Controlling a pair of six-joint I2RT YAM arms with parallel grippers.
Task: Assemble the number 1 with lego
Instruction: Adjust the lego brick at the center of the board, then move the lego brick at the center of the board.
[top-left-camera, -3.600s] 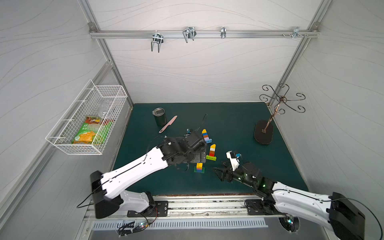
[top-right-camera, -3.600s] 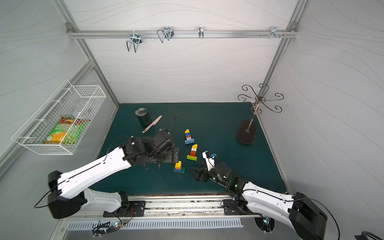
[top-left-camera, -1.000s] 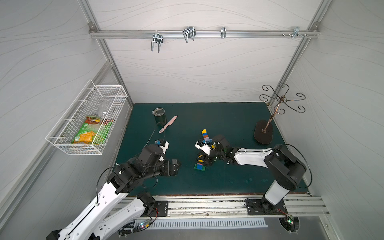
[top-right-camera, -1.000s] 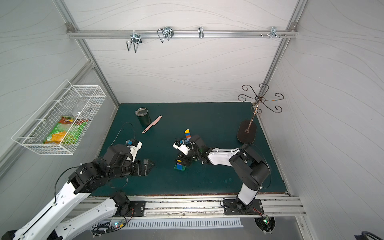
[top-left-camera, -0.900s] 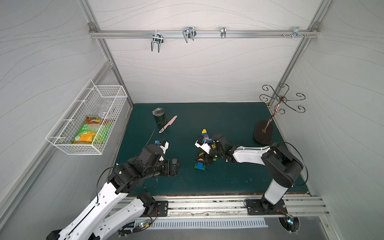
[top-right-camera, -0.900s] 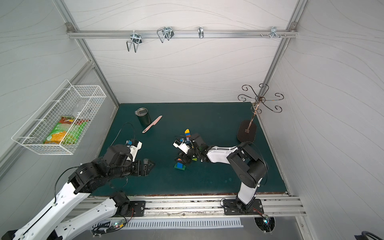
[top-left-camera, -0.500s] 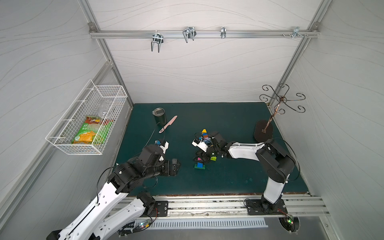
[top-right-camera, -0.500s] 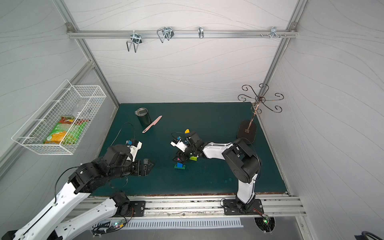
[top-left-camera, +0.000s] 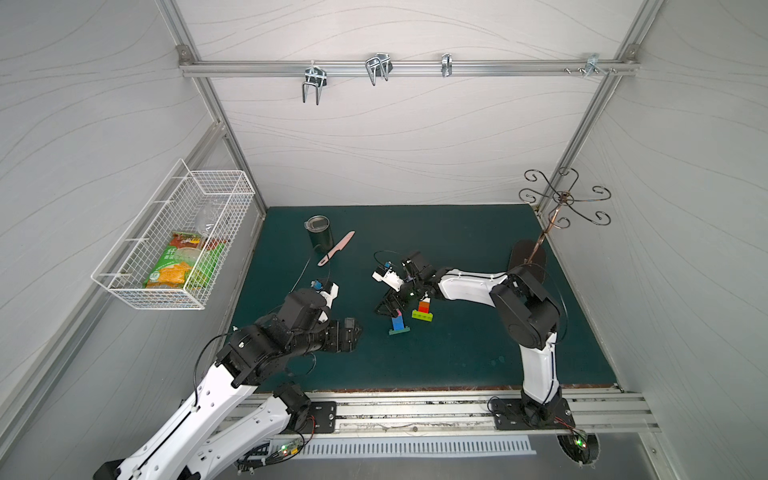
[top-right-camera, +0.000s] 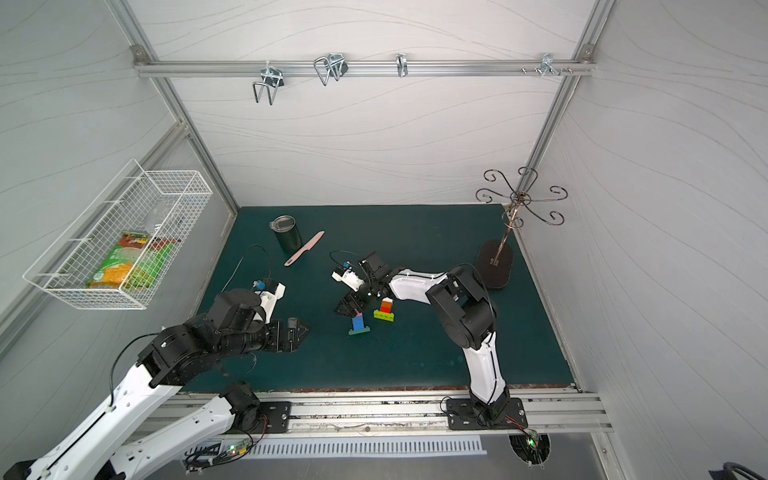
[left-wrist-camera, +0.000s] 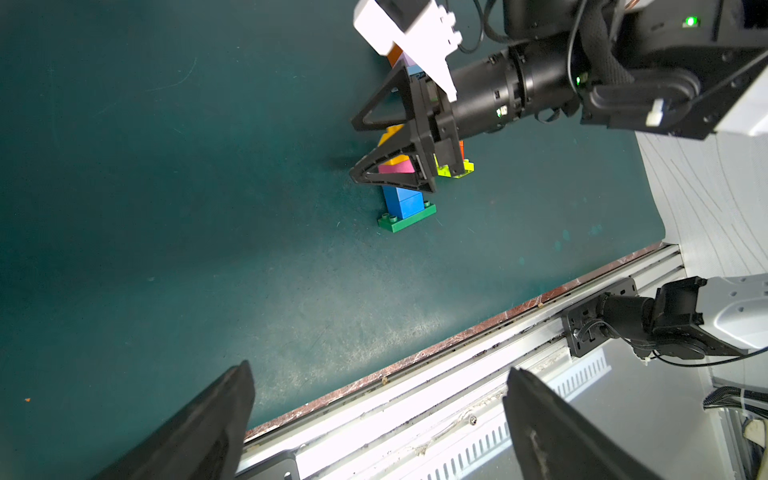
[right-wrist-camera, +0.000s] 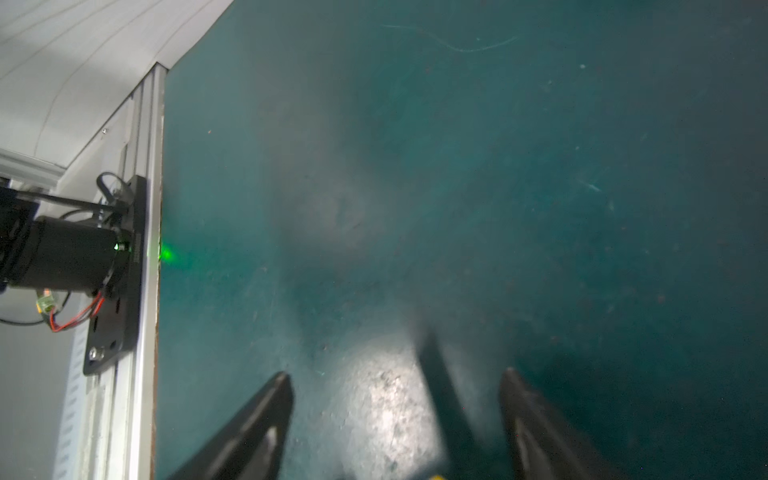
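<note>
White wall panels (top-left-camera: 395, 145) with wavy lines are closing the cell on three sides in both top views, and aluminium posts (top-left-camera: 220, 124) are standing in the back corners. Across the upper part of the frame an aluminium rail (top-left-camera: 498, 68) is carrying several metal hooks (top-left-camera: 312, 85). A white wire basket (top-left-camera: 158, 232) is hanging on the wall at the left. A dark green mat (top-left-camera: 457, 353) is covering the floor of the cell. At its right edge a metal stand (top-left-camera: 562, 198) with curled arms is standing upright. Light is shining on the mat in a pale patch (right-wrist-camera: 386, 399).
</note>
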